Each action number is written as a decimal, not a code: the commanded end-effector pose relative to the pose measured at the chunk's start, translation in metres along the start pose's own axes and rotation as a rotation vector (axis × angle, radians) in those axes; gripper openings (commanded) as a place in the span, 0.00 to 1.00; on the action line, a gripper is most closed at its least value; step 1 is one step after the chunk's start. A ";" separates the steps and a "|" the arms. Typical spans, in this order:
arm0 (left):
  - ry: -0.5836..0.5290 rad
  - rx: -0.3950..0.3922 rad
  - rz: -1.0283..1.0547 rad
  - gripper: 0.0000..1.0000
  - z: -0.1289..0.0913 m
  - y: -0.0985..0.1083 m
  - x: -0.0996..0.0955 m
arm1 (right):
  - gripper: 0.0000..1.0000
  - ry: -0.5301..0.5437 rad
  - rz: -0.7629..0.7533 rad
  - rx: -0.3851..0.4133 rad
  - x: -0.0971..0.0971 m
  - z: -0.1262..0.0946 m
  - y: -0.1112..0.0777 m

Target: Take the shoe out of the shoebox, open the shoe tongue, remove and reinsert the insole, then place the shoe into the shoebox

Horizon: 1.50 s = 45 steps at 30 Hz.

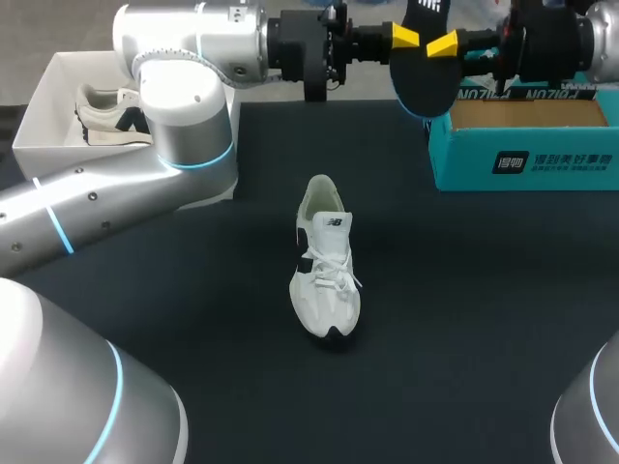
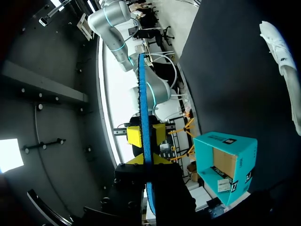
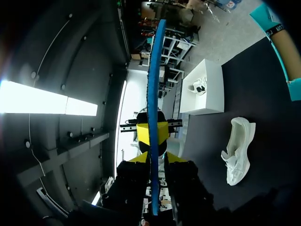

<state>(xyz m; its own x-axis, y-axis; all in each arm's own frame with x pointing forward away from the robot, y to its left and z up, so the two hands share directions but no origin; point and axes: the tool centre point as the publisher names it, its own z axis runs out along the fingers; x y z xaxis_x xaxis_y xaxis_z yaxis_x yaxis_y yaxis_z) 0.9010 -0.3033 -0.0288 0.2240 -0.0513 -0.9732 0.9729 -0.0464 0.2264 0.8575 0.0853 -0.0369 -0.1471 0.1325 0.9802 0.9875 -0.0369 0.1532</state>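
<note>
A dark insole [image 1: 426, 72] with a blue rim hangs high over the table's back edge, held from both sides. My left gripper [image 1: 406, 37] is shut on it from the left, and my right gripper [image 1: 443, 43] grips it from the right. In the left wrist view the insole [image 2: 143, 108] runs edge-on between my left gripper [image 2: 145, 161]. In the right wrist view the insole [image 3: 154, 70] stands edge-on in my right gripper [image 3: 153, 160]. The white shoe [image 1: 327, 275] lies upright mid-table, toe toward the front. The open teal shoebox [image 1: 527, 159] sits back right.
A white box [image 1: 39, 116] at the back left holds a second white shoe [image 1: 106, 114]. My left arm's elbow [image 1: 189, 116] stands beside that box. Dark tabletop [image 1: 464, 319] surrounds the shoe.
</note>
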 end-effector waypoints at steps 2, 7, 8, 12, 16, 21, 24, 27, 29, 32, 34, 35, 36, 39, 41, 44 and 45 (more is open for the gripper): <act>-0.008 -0.002 0.003 0.00 0.003 -0.004 0.000 | 0.00 0.002 0.002 -0.004 -0.001 0.002 0.000; -0.012 0.006 -0.005 0.00 0.003 -0.006 0.000 | 0.00 0.008 0.002 -0.013 -0.001 0.002 -0.001; -0.012 0.004 -0.005 0.00 0.003 -0.006 0.000 | 0.00 0.009 0.001 -0.015 -0.001 0.002 -0.001; -0.014 0.004 -0.010 1.00 -0.001 -0.005 -0.002 | 0.00 0.012 -0.005 -0.022 -0.001 0.000 -0.001; 0.008 -0.020 -0.008 1.00 -0.018 0.000 -0.006 | 0.00 0.013 -0.014 -0.032 0.000 -0.004 0.001; 0.060 0.009 -0.024 1.00 -0.039 0.001 -0.012 | 0.00 0.013 -0.022 -0.024 0.000 -0.007 -0.001; 0.075 -0.005 -0.034 1.00 -0.051 0.004 -0.018 | 0.00 0.014 -0.026 -0.020 -0.001 -0.007 -0.003; 0.084 -0.026 -0.034 1.00 -0.063 0.001 -0.020 | 0.00 0.016 -0.027 -0.019 -0.002 -0.007 -0.005; 0.100 -0.029 -0.053 1.00 -0.072 -0.004 -0.018 | 0.00 0.018 -0.028 -0.019 -0.002 -0.007 -0.006; 0.119 -0.038 -0.074 1.00 -0.085 -0.010 -0.018 | 0.00 0.019 -0.032 -0.019 -0.002 -0.007 -0.007; 0.126 -0.041 -0.079 1.00 -0.091 -0.013 -0.019 | 0.00 0.018 -0.034 -0.018 -0.002 -0.008 -0.007; 0.129 -0.046 -0.082 1.00 -0.094 -0.014 -0.019 | 0.00 0.017 -0.035 -0.018 -0.002 -0.008 -0.007; 0.132 -0.046 -0.083 1.00 -0.097 -0.016 -0.019 | 0.00 0.017 -0.035 -0.017 -0.002 -0.008 -0.008; 0.152 -0.049 -0.085 1.00 -0.104 -0.019 -0.017 | 0.00 0.016 -0.038 -0.015 -0.001 -0.008 -0.007; 0.150 -0.046 -0.097 1.00 -0.107 -0.021 -0.017 | 0.00 0.016 -0.040 -0.013 -0.001 -0.008 -0.007; 0.158 -0.040 -0.106 1.00 -0.111 -0.024 -0.016 | 0.00 0.015 -0.042 -0.011 0.001 -0.007 -0.008; 0.159 -0.038 -0.109 1.00 -0.113 -0.025 -0.017 | 0.00 0.015 -0.042 -0.011 0.001 -0.007 -0.009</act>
<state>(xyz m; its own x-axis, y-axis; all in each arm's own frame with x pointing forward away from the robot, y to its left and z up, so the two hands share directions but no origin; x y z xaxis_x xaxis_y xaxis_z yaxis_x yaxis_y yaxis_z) 0.8836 -0.1965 -0.0245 0.1219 0.1008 -0.9874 0.9925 -0.0040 0.1221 0.8498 0.0780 -0.0369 -0.1909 0.1160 0.9747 0.9797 -0.0399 0.1966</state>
